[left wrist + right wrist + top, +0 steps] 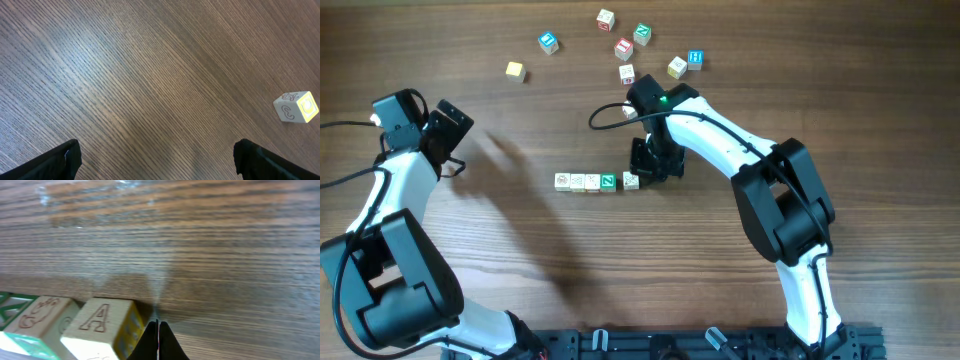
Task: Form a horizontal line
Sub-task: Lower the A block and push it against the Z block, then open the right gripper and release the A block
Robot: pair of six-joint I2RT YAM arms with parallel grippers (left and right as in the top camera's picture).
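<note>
Right gripper [158,339] pinched together, holding nothing, tips just beside the A cube [100,324] ending the horizontal line [596,181]. Left gripper [157,160] spread wide above the table [150,75].

Wood-grain table [880,100]; a horizontal line [592,181] of cubes mid-table; loose cubes [624,47] beyond.

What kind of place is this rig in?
Probably a lab bench for tabletop manipulation, not a home or factory line. Two white-and-black arms, the left arm and the right arm, rise from a black base rail at a wood-grain table. The only props are toy letter cubes, some in a row.
</note>
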